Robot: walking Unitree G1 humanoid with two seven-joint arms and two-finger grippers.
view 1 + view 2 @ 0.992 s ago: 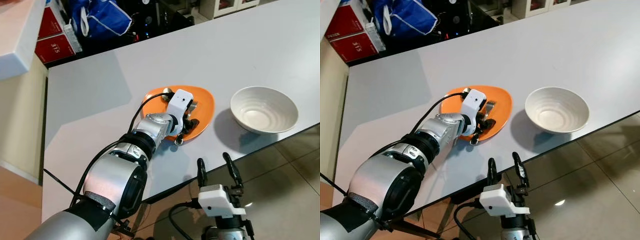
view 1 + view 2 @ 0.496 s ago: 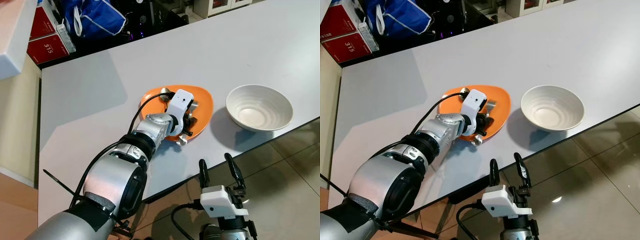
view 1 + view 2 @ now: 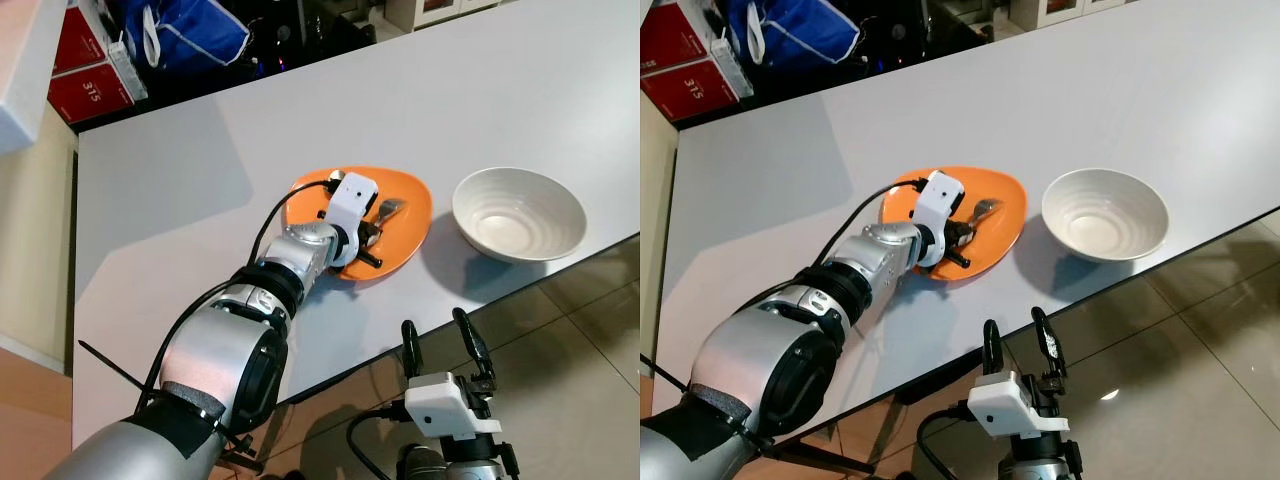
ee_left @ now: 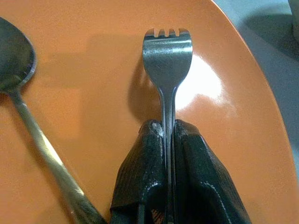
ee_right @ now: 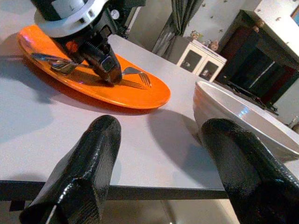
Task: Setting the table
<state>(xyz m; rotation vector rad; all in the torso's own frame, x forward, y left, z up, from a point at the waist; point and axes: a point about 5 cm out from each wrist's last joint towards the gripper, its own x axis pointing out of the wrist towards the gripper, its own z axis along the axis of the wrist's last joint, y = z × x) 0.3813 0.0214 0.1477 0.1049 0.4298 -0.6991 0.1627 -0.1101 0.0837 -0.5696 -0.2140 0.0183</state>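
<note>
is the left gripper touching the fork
Touching: the left wrist view shows the left gripper with both fingers pressed against the fork handle.

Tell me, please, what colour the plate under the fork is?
Bright orange plate, clearest in the left wrist view.

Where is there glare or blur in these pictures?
Left wrist view: a white glare patch on the plate beside the sharp fork. Right wrist view: the near fingers of the right gripper are soft and blurred. Eye views: sharp.
</note>
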